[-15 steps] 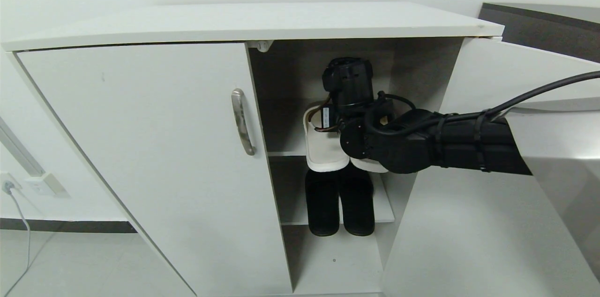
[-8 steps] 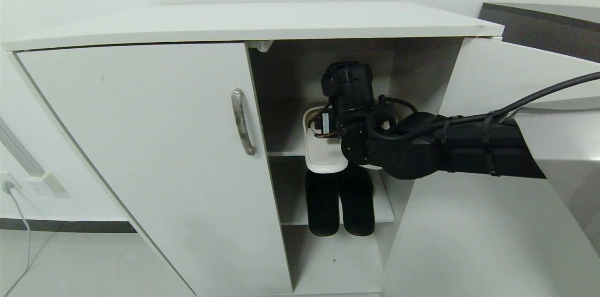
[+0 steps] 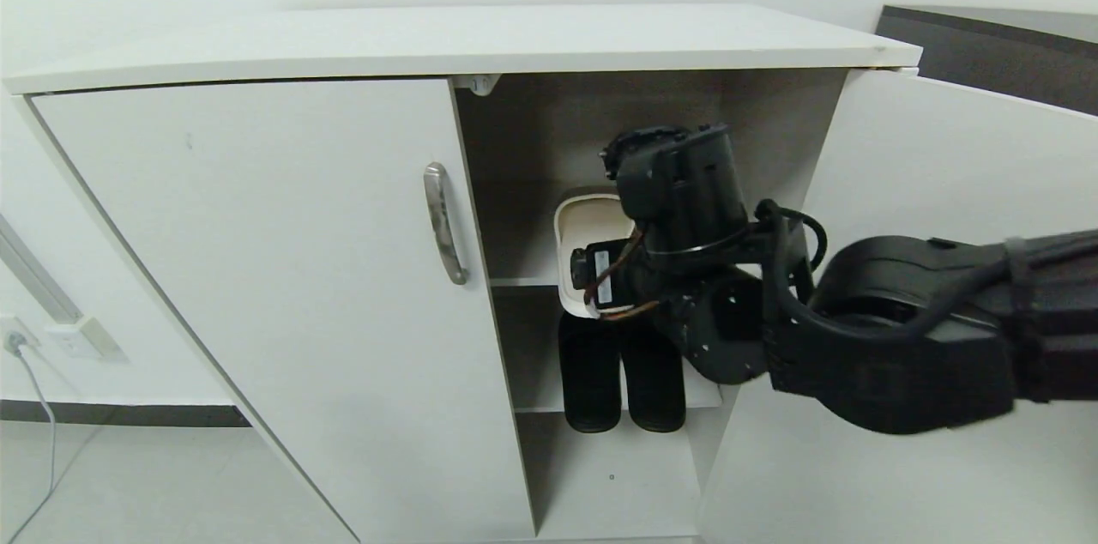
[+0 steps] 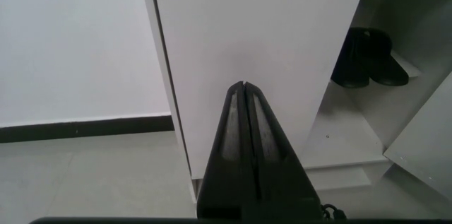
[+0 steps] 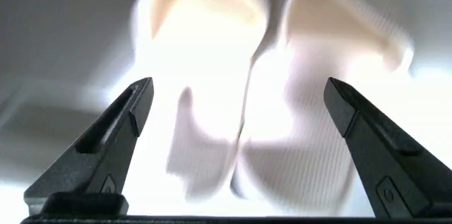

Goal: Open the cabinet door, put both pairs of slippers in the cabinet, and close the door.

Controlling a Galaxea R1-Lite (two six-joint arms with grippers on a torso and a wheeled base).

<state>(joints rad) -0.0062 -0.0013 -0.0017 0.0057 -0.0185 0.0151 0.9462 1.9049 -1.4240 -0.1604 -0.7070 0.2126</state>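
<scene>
My right gripper (image 5: 239, 86) stood wide open and empty just before the white slippers (image 5: 205, 54), which lay side by side on the cabinet's (image 3: 480, 38) upper shelf (image 3: 515, 282), above the black slippers (image 3: 622, 372). The right door (image 3: 901, 166) was open. My left gripper (image 4: 244, 86) was closed on nothing.

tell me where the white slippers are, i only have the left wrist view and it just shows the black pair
Observer: The white slippers lie on the upper shelf, directly above the black slippers.
Operator: is the right gripper holding them
Observer: No. The right gripper is open, with one finger on either side of the pair.
Operator: and the right door
Observer: The right door is swung wide open, and the right arm reaches into the cabinet past it.
</scene>
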